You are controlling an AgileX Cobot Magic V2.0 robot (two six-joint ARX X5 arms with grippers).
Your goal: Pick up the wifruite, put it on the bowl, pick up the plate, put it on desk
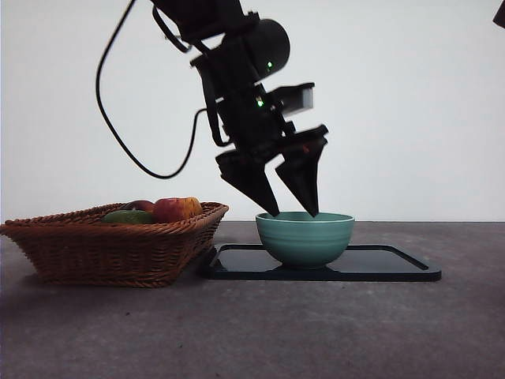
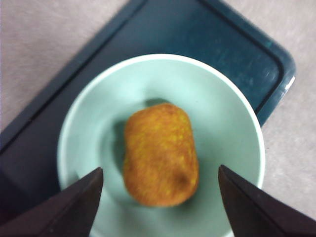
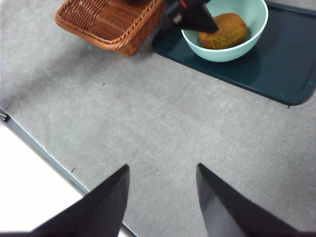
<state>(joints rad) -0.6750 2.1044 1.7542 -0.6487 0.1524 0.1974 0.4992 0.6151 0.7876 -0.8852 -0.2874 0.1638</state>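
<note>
The brownish-orange wifruite [image 2: 160,154] lies inside the teal-green bowl [image 2: 222,113], free of the jaws; it also shows in the right wrist view [image 3: 223,30]. The bowl [image 1: 305,236] stands on a shiny dark tray [image 1: 394,266]. My left gripper [image 1: 290,212] hangs open just above the bowl's rim, its jaws spread wide to either side of the fruit. My right gripper [image 3: 160,197] is open and empty, held high over the bare desk [image 3: 163,123], away from the bowl [image 3: 247,34].
A brown wicker basket [image 1: 110,245] stands left of the tray and holds a red-and-yellow apple [image 1: 177,208] and a green fruit [image 1: 129,216]. The tray [image 3: 291,69] reaches past the bowl to the right. The desk's edge [image 3: 44,155] shows in the right wrist view.
</note>
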